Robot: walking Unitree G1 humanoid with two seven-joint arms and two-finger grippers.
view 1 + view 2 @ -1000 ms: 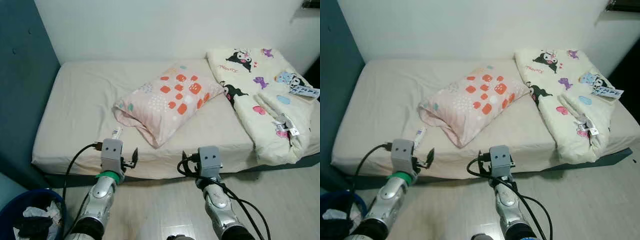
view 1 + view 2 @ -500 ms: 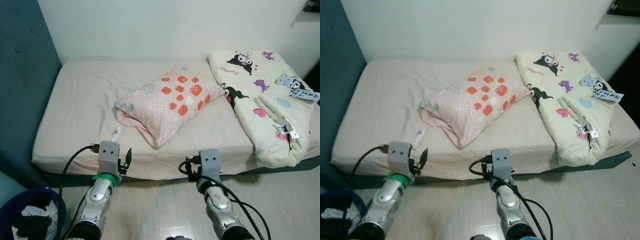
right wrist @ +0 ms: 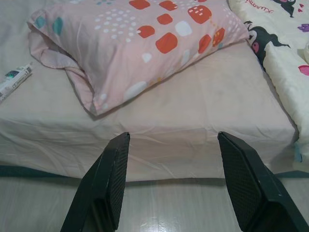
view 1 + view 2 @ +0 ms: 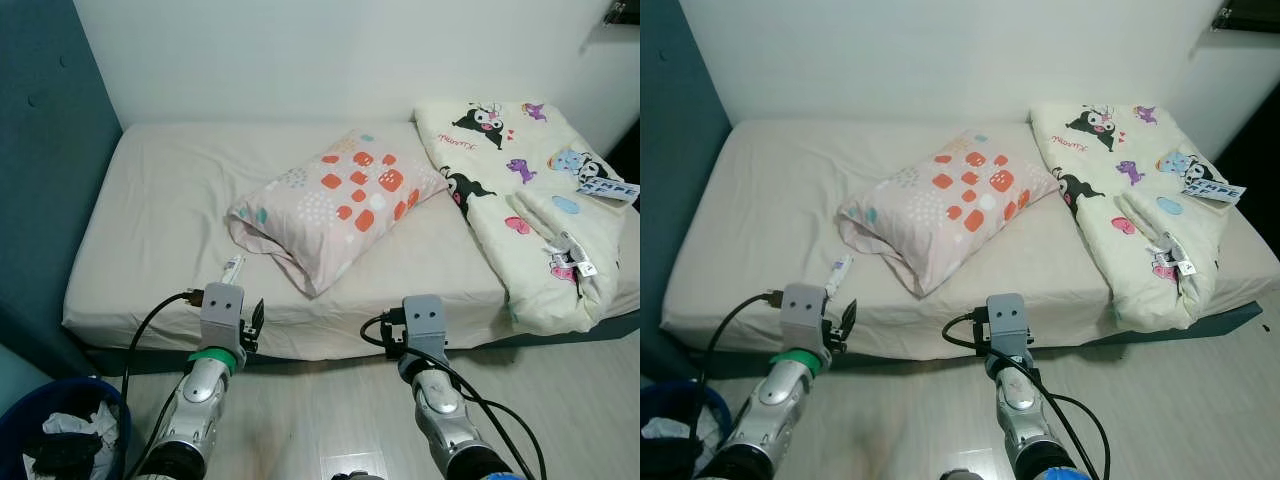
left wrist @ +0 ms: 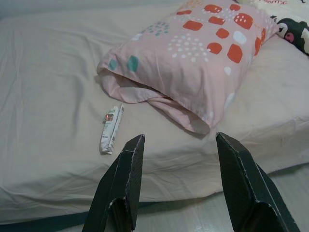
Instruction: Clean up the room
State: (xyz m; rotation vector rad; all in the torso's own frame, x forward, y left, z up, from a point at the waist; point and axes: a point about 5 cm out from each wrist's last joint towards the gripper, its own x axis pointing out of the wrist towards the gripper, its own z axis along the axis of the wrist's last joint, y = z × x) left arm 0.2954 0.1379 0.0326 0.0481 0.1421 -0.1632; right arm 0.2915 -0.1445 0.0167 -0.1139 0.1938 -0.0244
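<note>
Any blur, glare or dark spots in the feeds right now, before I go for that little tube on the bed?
Left and right eye views: sharp, evenly lit, no glare; the pillow casts only a soft shadow. Left wrist view: the tube is clear, its print too small to read; the open left gripper is dark. Right wrist view: sharp; the right gripper is open, its fingers in shade.

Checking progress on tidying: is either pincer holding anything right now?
Nothing is held. The left pincer and the right pincer are both open, short of the bed.
</note>
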